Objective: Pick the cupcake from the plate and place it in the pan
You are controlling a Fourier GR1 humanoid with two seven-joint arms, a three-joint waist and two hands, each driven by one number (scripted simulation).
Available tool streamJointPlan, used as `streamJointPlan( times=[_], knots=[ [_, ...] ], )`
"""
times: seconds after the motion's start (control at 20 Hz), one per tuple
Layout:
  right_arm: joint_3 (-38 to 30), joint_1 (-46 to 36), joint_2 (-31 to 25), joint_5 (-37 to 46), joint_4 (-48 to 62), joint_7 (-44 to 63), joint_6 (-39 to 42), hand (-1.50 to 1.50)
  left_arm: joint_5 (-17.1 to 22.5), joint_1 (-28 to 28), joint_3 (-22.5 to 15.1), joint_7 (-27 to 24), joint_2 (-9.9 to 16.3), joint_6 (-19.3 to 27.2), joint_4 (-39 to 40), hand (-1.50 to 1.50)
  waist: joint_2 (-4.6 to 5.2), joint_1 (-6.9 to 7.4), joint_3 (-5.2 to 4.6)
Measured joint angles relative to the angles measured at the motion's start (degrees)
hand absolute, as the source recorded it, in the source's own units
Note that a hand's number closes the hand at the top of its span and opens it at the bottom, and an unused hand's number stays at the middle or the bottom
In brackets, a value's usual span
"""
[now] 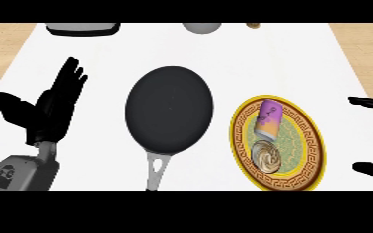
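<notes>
Counter, head view: cupcake (267, 156) on plate (315, 143), pan (169, 109) empty.
Cupcake on plate's near half, beside a purple can (268, 119); pan left of plate, handle nearest. Left hand (53, 106) open, fingers up, holding nothing. Right hand (362, 100): fingertips only, state indeterminable.

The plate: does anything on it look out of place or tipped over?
Yes. Besides the cupcake, the plate holds a purple and orange can lying on its side, not upright. Nothing looks spilled. The pan beside it holds nothing.
</notes>
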Motion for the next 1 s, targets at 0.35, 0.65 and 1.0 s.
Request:
streamJointPlan(
  times=[0.35,0.65,1.0],
  knots=[
    [3.54,-5.29,-3.62,7.76,-7.79,9.36,0.96,-1.50,-0.85,0.32,0.55,1.08,-0.37,-0.64,-1.11,0.00,-0.01,0.22,-0.12],
    [10.47,-10.68,-3.45,17.20,-12.14,18.48,2.12,-1.50,-1.98,-0.20,0.50,1.60,-1.26,-0.71,-0.87,0.00,0.08,0.52,-0.13],
    [19.32,-13.03,-5.31,25.31,-15.57,26.36,10.59,-1.50,-2.07,0.12,1.57,1.61,-1.41,-1.66,-0.93,0.00,0.08,0.48,-0.12]
  ],
)
